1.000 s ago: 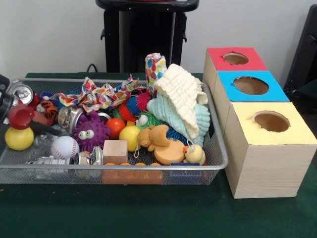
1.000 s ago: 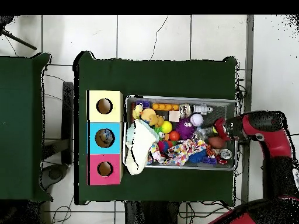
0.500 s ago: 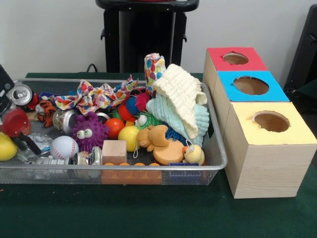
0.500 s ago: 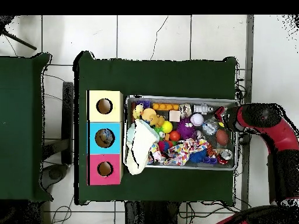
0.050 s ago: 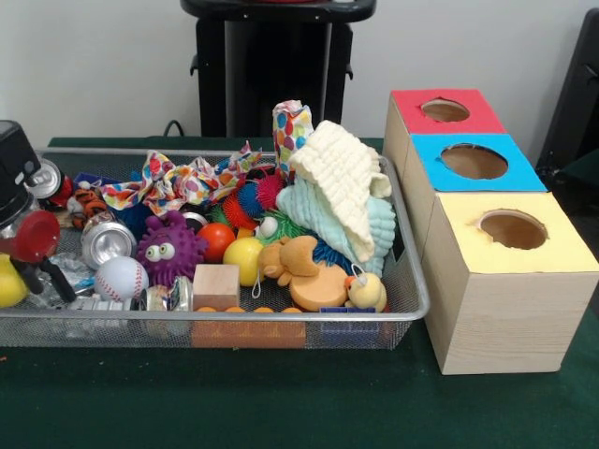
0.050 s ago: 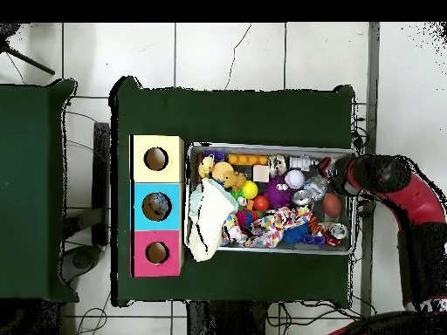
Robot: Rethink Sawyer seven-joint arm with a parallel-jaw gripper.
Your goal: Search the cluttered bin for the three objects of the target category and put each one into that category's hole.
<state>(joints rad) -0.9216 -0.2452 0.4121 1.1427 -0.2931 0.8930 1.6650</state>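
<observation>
The wire bin (image 5: 281, 318) is heaped with toys: a baseball (image 5: 122, 278), a purple spiky ball (image 5: 170, 248), a yellow ball (image 5: 245, 257), an orange ball (image 5: 217, 238), a wooden block (image 5: 217, 285) and a silver can (image 5: 108, 241). My gripper (image 5: 39, 269) hangs at the bin's left end, black on top with a red round part. Another yellow ball (image 5: 6, 281) shows right beside it at the picture's edge. Whether it is held I cannot tell. In the overhead view the gripper (image 6: 342, 174) sits over the bin's right end (image 6: 353, 201). Three boxes with holes stand beside the bin: red (image 5: 468, 123), blue (image 5: 519, 180) and yellow (image 5: 468, 253).
A pale yellow cloth (image 5: 342, 182) lies piled over a mint cloth at the bin's right end, near a plush toy (image 5: 299, 262) and a small duck (image 5: 367, 292). A patterned fabric strip (image 5: 178, 182) runs along the back. Something lies inside the blue box's hole (image 6: 156, 205).
The gripper has slid toward the bin's near side in the front view, with the yellow ball beside it. The silver can now shows its end.
</observation>
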